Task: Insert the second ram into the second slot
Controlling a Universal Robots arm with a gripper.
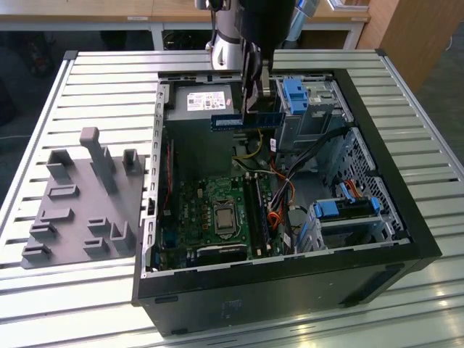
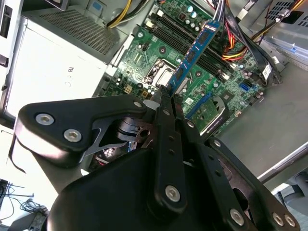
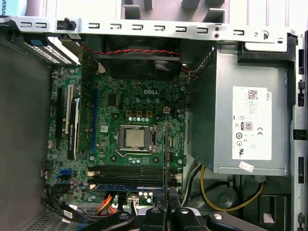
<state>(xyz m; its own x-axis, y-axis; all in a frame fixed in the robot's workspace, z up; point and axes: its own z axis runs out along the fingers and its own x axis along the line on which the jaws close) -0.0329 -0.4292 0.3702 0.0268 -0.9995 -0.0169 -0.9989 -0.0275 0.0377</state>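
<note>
Gripper (image 1: 255, 109) clamped on the blue memory stick (image 1: 233, 121), taking its top edge so the bottom edge hangs free toward the board (image 3: 108, 125); it hovers high over the open computer case (image 1: 399, 174), well above the slots (image 3: 127, 172), where another stick (image 3: 130, 186) already sits.

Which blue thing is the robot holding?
The ram, the thin flat stick pinched in the gripper above the motherboard. The chunky blue tabs sit on the drive bays.
</note>
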